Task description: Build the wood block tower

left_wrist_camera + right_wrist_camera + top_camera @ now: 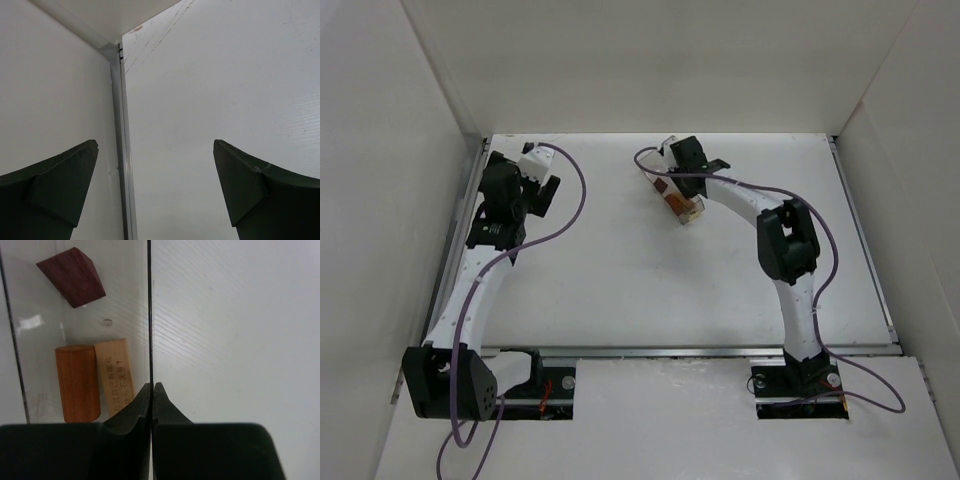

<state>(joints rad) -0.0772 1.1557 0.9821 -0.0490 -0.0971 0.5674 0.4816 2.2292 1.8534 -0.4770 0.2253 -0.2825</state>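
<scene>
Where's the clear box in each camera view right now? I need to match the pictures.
Top view: the clear box sits just above the centre of the picture.
Left wrist view: not in it.
Right wrist view: the left half, with its wall running up from the shut right gripper.
Shared landmark: the dark red block inside the box.

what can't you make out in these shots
Top view: the wooden pieces are too small to tell apart.
Right wrist view: the tan bar has its lower end hidden behind the right claw; the clear box is cut off by the frame edges.
Left wrist view: no pieces in frame.
</scene>
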